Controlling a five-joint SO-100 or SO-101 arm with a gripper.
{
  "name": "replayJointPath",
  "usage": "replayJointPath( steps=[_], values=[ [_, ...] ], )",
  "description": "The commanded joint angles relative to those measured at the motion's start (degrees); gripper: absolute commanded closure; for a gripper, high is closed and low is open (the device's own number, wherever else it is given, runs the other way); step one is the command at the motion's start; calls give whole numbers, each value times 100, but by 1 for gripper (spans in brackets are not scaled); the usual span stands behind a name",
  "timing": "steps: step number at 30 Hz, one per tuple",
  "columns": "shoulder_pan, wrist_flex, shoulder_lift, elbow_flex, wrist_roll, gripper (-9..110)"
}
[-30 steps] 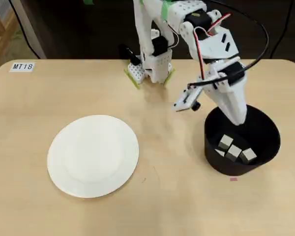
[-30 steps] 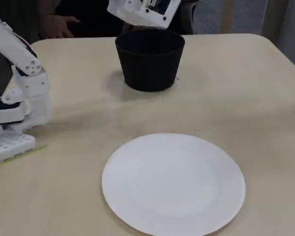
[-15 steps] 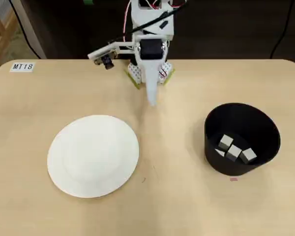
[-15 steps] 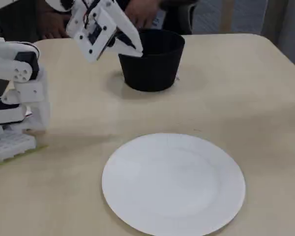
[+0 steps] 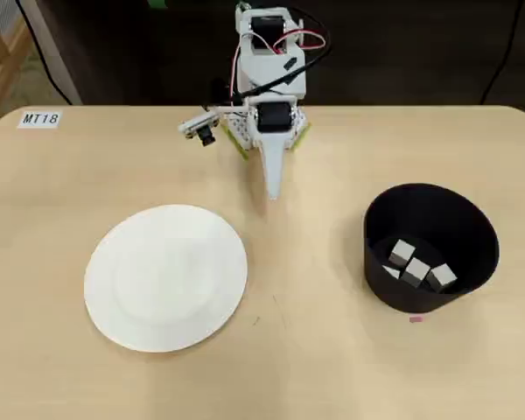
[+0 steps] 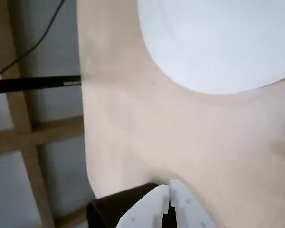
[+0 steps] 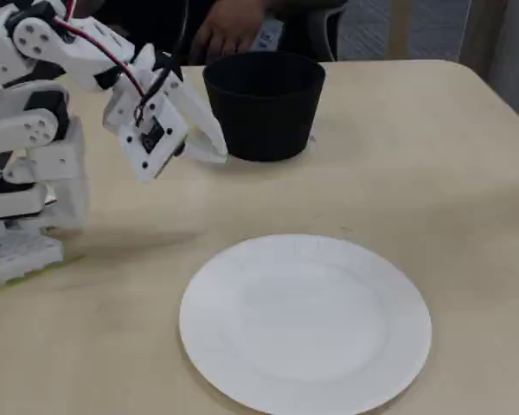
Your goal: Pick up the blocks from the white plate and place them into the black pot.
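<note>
Four blocks [image 5: 416,266] (small, likely light, rigid cubes you'd pinch across flat faces) show in the black pot [image 5: 472,229]; your gripper [image 6: 169,191] is closed and empty.

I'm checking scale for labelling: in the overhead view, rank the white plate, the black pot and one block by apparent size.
1. white plate, widest
2. black pot, clearly narrower
3. a block inside the pot, by far the smallest
</note>
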Motion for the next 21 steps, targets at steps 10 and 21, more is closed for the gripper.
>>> replayJointPath(
  steps=[10, 21],
  values=[
    [18, -176, 53, 791, -62, 104],
    [88, -149, 53, 800, 35, 104]
  ],
)
